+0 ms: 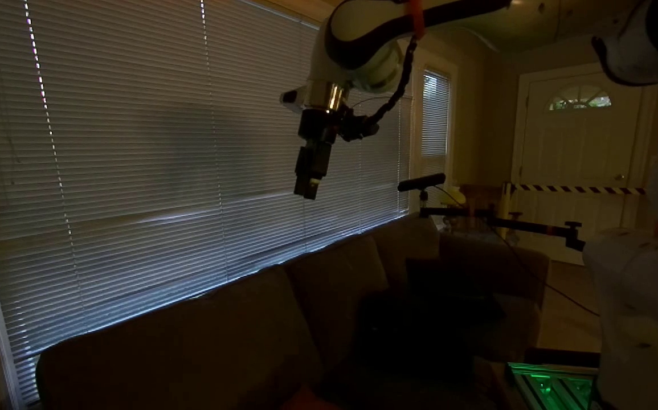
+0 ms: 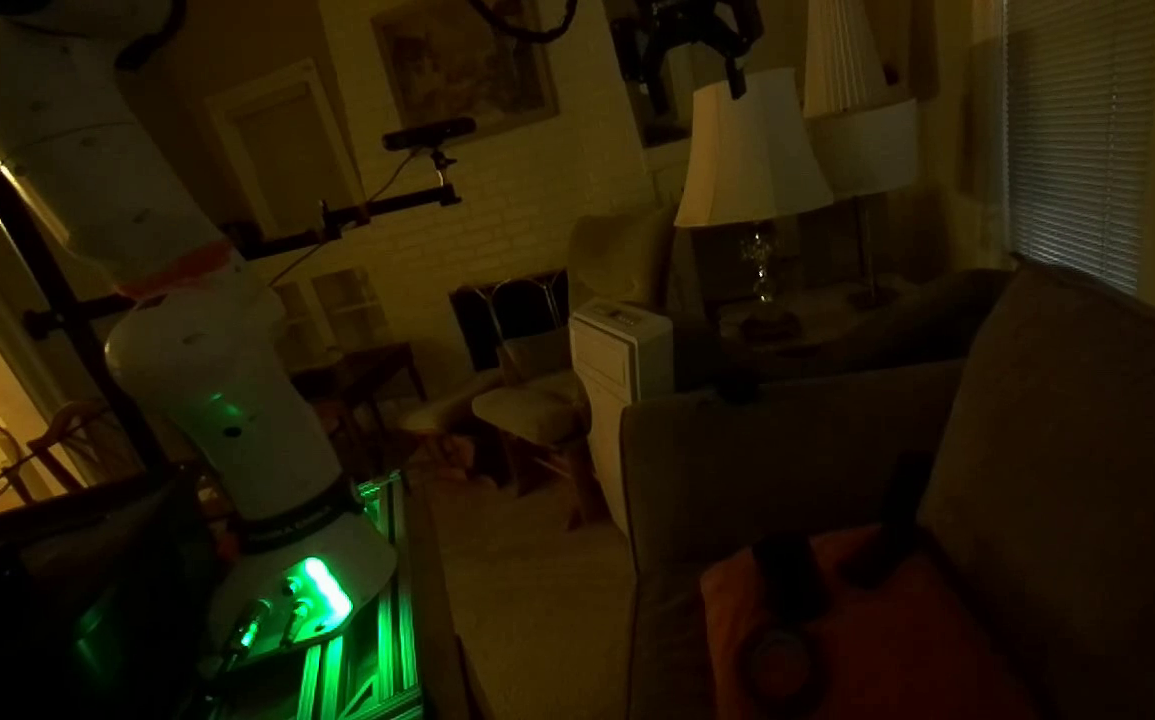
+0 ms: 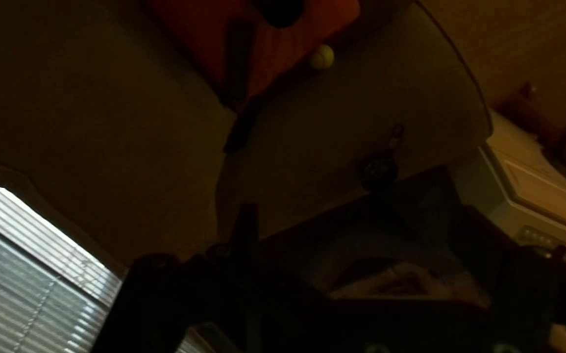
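Standing beside the sofa (image 2: 787,455) is a white boxy unit (image 2: 602,350); a lampshade (image 2: 752,165) shows behind the claw (image 2: 698,100) in an exterior view, and window blinds (image 1: 152,142) rise behind the sofa. An orange item (image 3: 283,51) and a yellow ball (image 3: 323,57) lie close together on its seat. The claw hangs empty, fingers (image 2: 736,80) spread wide, with the sofa below it, well apart.
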Controlling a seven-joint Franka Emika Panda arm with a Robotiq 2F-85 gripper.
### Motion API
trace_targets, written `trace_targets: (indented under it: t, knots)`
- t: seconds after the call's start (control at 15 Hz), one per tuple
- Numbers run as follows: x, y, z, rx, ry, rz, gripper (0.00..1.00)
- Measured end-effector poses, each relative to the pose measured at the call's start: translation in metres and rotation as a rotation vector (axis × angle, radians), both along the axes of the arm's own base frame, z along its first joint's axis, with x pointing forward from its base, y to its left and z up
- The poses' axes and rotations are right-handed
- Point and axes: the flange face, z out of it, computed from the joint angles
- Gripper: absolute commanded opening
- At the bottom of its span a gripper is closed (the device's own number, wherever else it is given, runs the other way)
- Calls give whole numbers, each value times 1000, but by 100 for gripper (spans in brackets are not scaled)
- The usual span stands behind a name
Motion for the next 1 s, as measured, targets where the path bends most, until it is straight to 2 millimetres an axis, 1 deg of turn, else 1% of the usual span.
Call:
trace_targets:
  t: [0.27,0.47,0.73,0.87,1.0]
  knots:
    - [35,8,-17,74,64,72,100]
    - [66,14,-38,94,116,87,100]
    - [103,33,-67,146,159,121,100]
    - [114,42,-71,143,161,137,100]
    - [117,43,-69,141,155,141,100]
